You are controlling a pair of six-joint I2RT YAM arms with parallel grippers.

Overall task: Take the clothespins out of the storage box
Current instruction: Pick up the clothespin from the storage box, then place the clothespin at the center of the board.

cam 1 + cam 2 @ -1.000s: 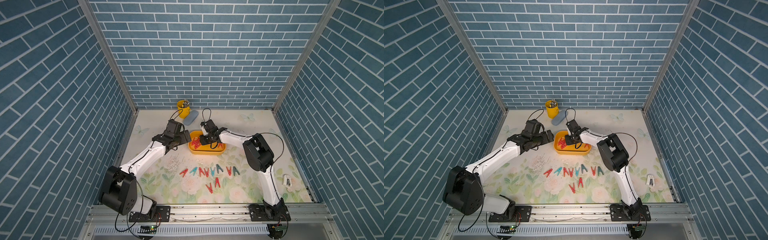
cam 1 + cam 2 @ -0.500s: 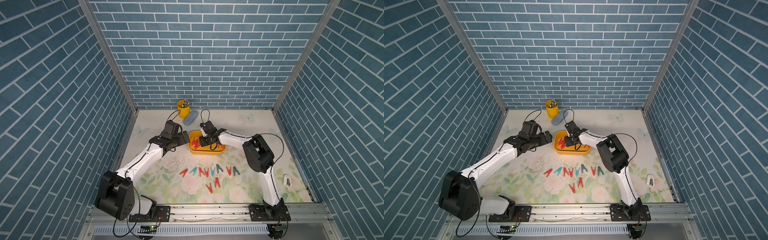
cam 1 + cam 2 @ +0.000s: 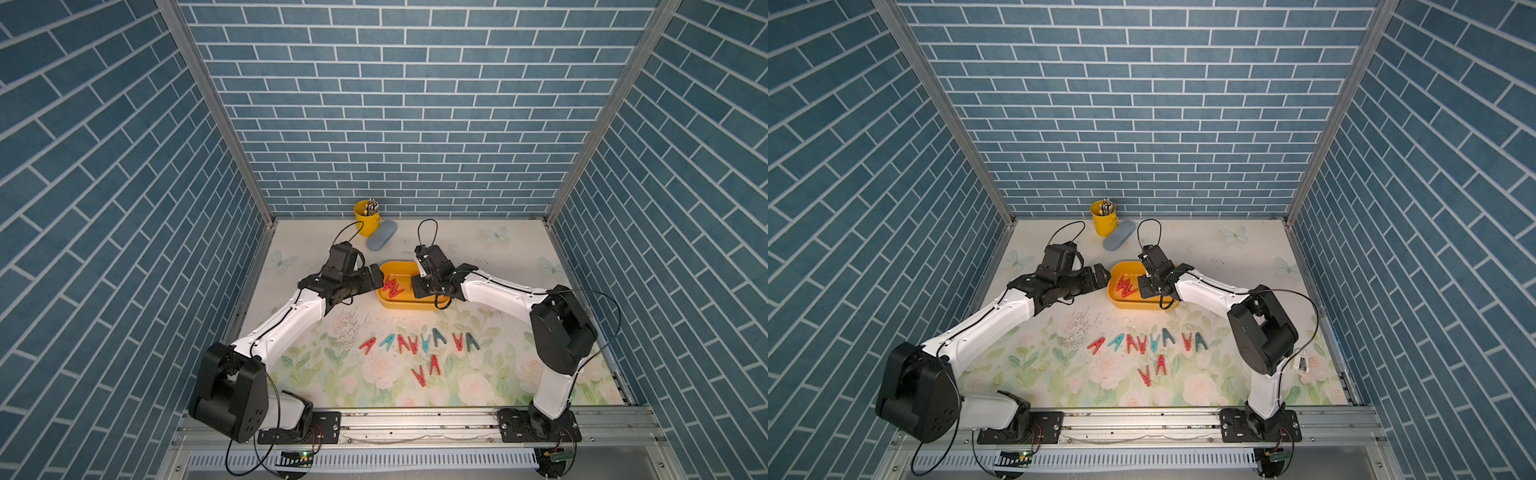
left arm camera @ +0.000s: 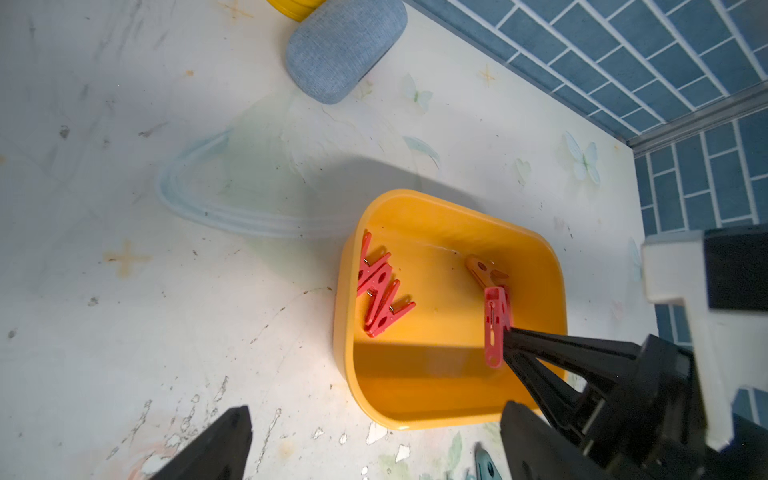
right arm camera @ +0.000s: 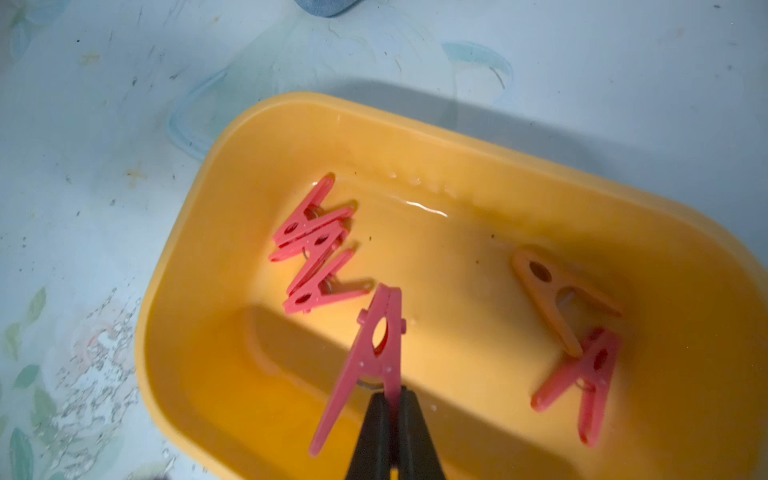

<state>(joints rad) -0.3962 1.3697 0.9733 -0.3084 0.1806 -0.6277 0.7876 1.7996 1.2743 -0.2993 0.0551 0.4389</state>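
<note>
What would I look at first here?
Probably the shallow yellow-orange plastic storage box mid-table, where the right gripper is shut on a red A-shaped plastic clothespin. Then the row of red and teal clothespins lying on the flowery table nearer the arms' bases.

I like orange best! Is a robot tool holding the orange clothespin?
No, the right tool grips a red clothespin; the orange clothespin lies loose in the storage box.

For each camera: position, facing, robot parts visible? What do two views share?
Both top views: high above the bases, facing down at the table; left arm, right arm.
Left wrist: left arm, facing storage box; open left gripper.
Right wrist: right arm, above box; right gripper shut on red clothespin.
Shared: both wrist views show that clothespin.
</note>
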